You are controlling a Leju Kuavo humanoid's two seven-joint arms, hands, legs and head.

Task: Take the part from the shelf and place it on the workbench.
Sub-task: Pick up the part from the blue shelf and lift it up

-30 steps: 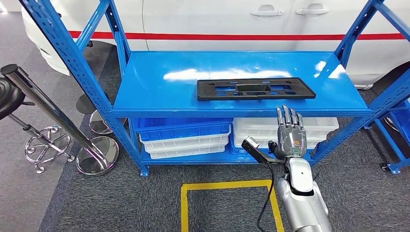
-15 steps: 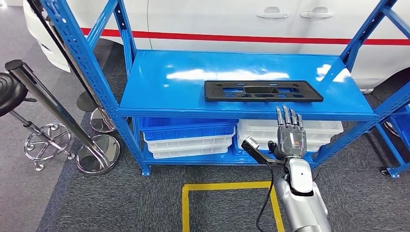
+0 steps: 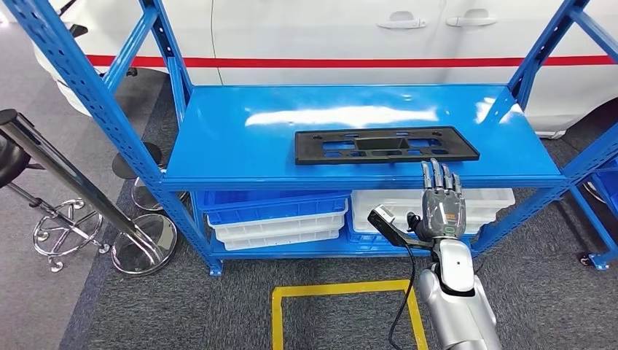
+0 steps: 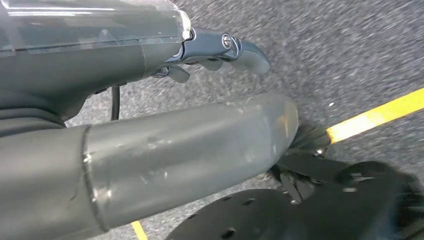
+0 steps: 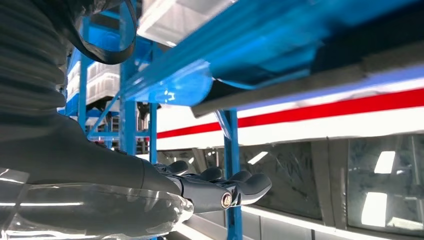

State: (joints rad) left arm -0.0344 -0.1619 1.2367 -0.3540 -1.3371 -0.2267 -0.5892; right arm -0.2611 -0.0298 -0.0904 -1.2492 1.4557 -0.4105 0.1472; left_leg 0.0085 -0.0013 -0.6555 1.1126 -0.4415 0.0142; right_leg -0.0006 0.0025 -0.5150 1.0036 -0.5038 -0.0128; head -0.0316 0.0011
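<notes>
The part [image 3: 386, 145] is a flat black rectangular plate with cut-outs, lying on the blue shelf [image 3: 240, 146] a little right of its middle. My right hand [image 3: 441, 200] is raised in front of the shelf's front edge, just below the right end of the part and apart from it. Its fingers are stretched out and hold nothing. The right wrist view has the same hand [image 5: 215, 189] with straight fingers under the blue shelf edge [image 5: 165, 85]. My left hand [image 4: 220, 47] hangs over the grey floor with nothing in it.
White and blue bins [image 3: 277, 215] sit on the lower level. A white car with a red stripe [image 3: 379, 62] stands behind the rack. Chrome stool bases and a slanted pole [image 3: 80, 186] are at the left. A yellow floor square [image 3: 342, 288] lies before me.
The whole picture has shifted slightly as the camera moved. My right hand stays raised and open before the shelf edge, and the part has not moved on the shelf.
</notes>
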